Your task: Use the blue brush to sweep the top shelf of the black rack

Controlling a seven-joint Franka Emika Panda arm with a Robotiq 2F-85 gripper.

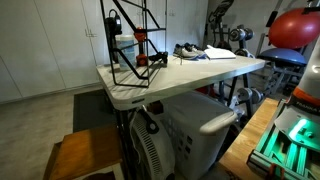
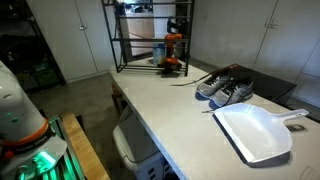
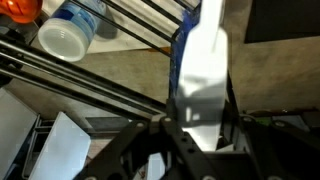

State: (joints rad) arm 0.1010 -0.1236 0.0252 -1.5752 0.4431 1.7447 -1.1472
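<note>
In the wrist view my gripper (image 3: 197,118) is shut on the blue brush (image 3: 198,60), a flat piece with dark-blue edges and a glare-white face that sticks out ahead of the jaws. The thin bars of the black rack (image 3: 90,75) run diagonally right beside it. The rack stands at the far end of the table in the second exterior view (image 1: 130,40) (image 2: 150,35). I cannot make out the gripper clearly in either exterior view; it seems to be at the rack.
A white-capped bottle (image 3: 70,30) and an orange object (image 3: 20,8) sit by the rack; the orange object also shows in an exterior view (image 2: 172,52). Grey-and-white shoes (image 2: 225,90) and a white dustpan (image 2: 255,130) lie on the white table (image 2: 170,120).
</note>
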